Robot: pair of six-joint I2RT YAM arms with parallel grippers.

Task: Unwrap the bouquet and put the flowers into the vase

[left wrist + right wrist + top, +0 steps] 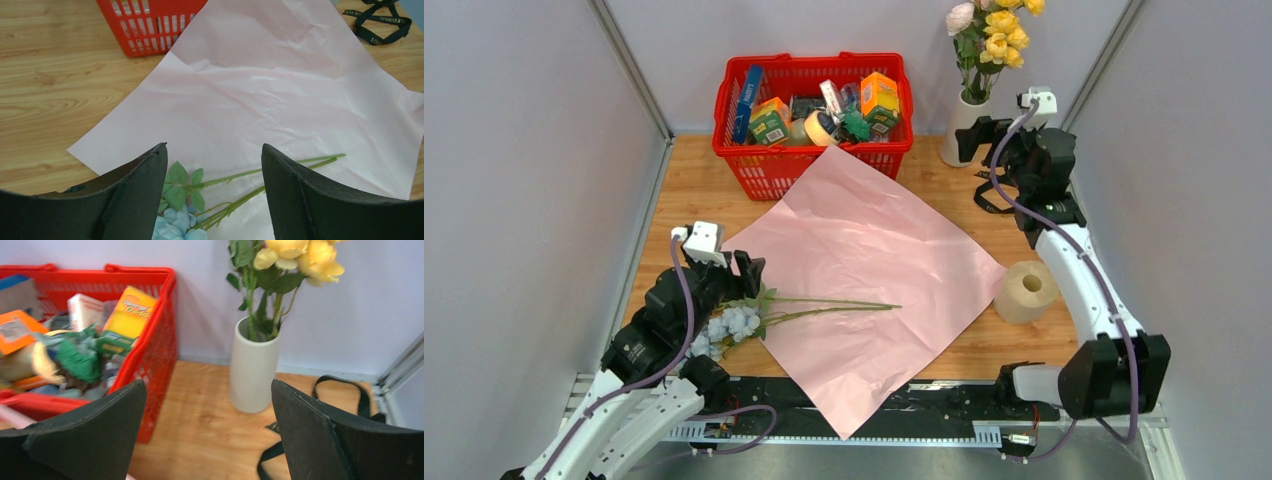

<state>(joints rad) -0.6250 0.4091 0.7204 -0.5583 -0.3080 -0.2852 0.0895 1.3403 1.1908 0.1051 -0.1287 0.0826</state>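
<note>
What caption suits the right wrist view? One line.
Open right pincer faces the vase holding yellow flowers, beside the red basket.

place: robot lab cell | evidence: plain grey panel walls (pixel 514 150); wooden table (pixel 689 185); arms (pixel 1074 270) bolted to rail (pixel 924 432)

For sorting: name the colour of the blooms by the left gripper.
Light blue blooms; left wrist view shows it best.

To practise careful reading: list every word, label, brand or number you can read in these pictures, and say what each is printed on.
"ETERNAL": printed on the black ribbon, left wrist view.
More letters on the same ribbon: too small to read.
Print on the yellow box in the red basket: blurred, unreadable.
Label on the orange box: blurred, unreadable.
Other packets in the basket: too small to read.
</note>
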